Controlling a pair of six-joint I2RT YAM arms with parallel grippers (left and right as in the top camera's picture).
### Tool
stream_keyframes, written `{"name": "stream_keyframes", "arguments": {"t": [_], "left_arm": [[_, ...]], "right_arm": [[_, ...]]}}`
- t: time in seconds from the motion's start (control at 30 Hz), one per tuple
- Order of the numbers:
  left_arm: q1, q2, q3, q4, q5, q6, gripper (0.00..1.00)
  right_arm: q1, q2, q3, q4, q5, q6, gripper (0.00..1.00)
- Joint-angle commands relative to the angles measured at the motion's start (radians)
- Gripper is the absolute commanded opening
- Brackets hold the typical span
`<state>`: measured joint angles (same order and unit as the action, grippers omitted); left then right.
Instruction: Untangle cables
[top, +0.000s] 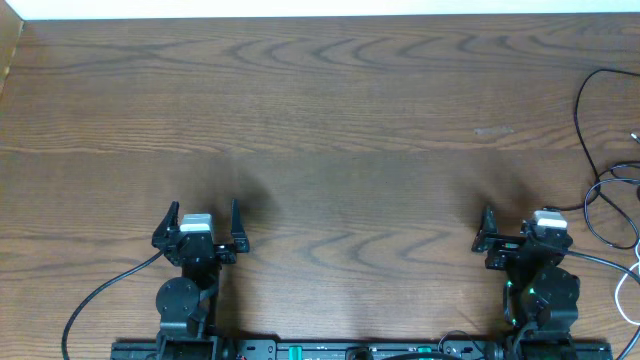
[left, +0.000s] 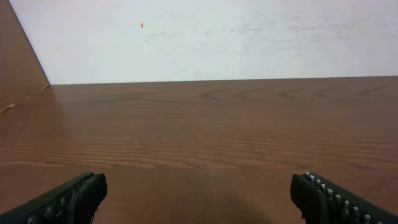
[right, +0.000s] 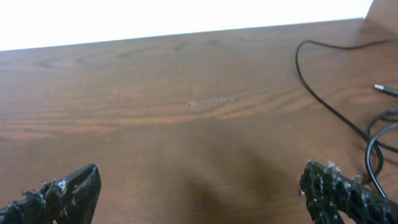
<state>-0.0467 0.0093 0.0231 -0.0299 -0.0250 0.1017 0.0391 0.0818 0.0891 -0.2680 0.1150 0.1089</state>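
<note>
Table (top: 320, 100): brown wood grain.
Black cables (top: 580, 115): loose loops, 3 o'clock edge.
Left gripper (top: 204, 212): fingers wide apart.
Right gripper (right: 205, 190): fingers wide apart.

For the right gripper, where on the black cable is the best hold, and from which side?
Grip the black cable on its lone curved stretch, which lies flat and apart from the crossing loops further right. It is probably best to come straight down with the open right gripper, fingers set across the cord.
</note>
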Motion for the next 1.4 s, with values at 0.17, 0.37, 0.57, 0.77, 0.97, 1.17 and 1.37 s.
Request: {"name": "stream_keyframes", "arguments": {"t": [0.17, 0.37, 0.57, 0.77, 0.97, 1.17, 1.37], "left_arm": [[0.003, -0.005, -0.019, -0.04, -0.01, -0.009, 1.0], [0.002, -0.005, -0.019, -0.04, -0.01, -0.009, 1.0], [0.003, -0.005, -0.019, -0.04, -0.01, -0.009, 1.0], [0.002, -0.005, -0.019, -0.04, -0.01, -0.009, 1.0], [0.003, -0.005, -0.019, -0.04, -0.01, -0.009, 1.0], [0.003, -0.005, -0.019, -0.04, -0.01, -0.009, 1.0], [0.003, -0.005, -0.019, -0.04, -0.01, -0.009, 1.0]], "right_arm": [[-0.01, -0.058, -0.02, 0.049, -0.008, -0.014, 0.99], [-0.019, -0.071, -0.021, 0.051, -0.009, -0.013, 0.99], [-0.019, -0.072, -0.021, 0.052, -0.014, -0.01, 0.99], [-0.019, -0.072, -0.044, 0.182, -0.018, 0.034, 0.99], [-0.019, -0.072, -0.084, 0.25, -0.017, 0.077, 0.99], [-0.019, -0.072, -0.084, 0.206, -0.01, 0.076, 0.99], [-0.019, -0.076, -0.084, 0.2, -0.021, 0.005, 0.99]]}}
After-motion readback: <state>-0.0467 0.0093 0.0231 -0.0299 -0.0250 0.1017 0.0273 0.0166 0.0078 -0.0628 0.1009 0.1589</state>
